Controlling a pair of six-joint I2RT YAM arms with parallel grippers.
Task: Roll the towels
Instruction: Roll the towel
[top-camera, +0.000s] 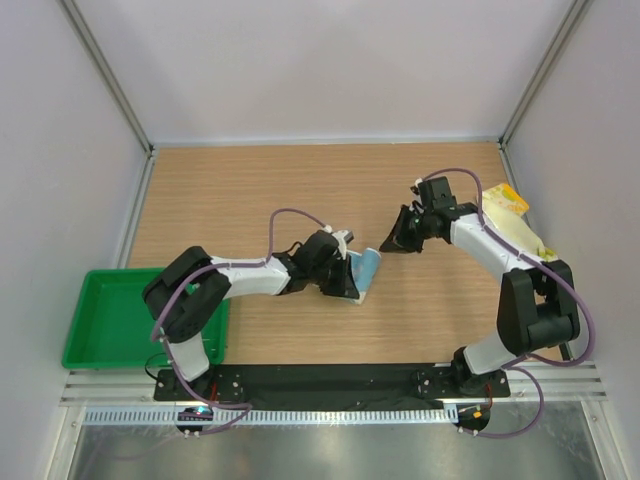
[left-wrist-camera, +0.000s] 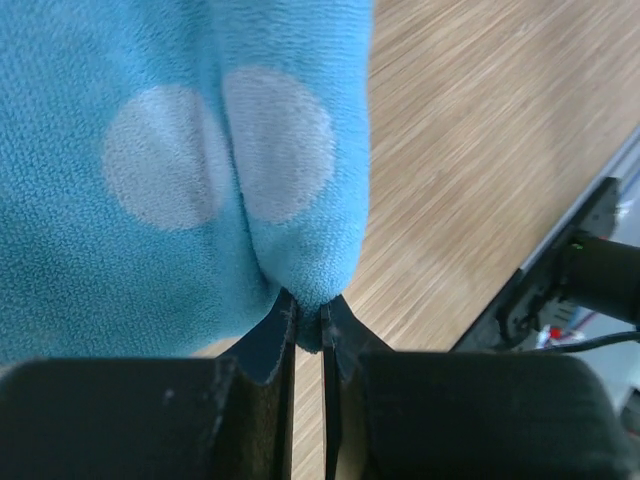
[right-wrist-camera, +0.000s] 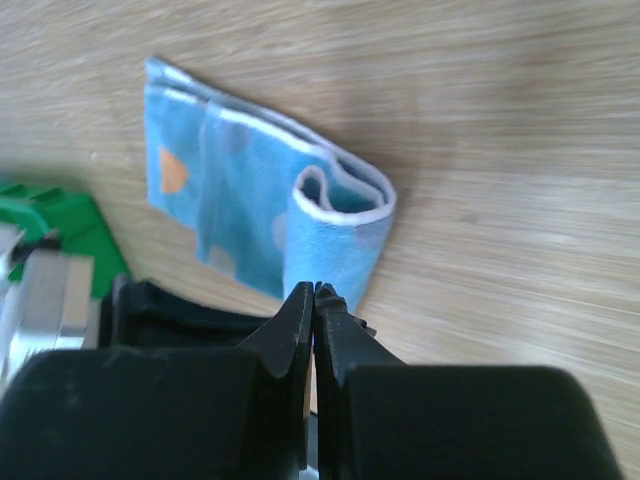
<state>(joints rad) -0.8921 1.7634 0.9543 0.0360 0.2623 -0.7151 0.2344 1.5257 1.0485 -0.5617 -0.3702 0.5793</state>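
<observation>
The light blue polka-dot towel (top-camera: 367, 270) lies partly rolled on the wooden table, near the middle. My left gripper (top-camera: 350, 283) is shut on its near edge; in the left wrist view the jaws (left-wrist-camera: 308, 312) pinch a fold of the blue cloth (left-wrist-camera: 200, 150). My right gripper (top-camera: 394, 244) is shut and empty, just right of that towel and apart from it. In the right wrist view its shut tips (right-wrist-camera: 315, 292) point at the towel (right-wrist-camera: 250, 200), whose rolled end shows a white-edged loop. The yellow-cream towel (top-camera: 510, 215) lies at the far right, partly under the right arm.
A green plastic tray (top-camera: 105, 315) sits at the left front edge, and a corner of it shows in the right wrist view (right-wrist-camera: 60, 215). A black base rail (top-camera: 340, 380) runs along the front. White walls enclose the table on three sides.
</observation>
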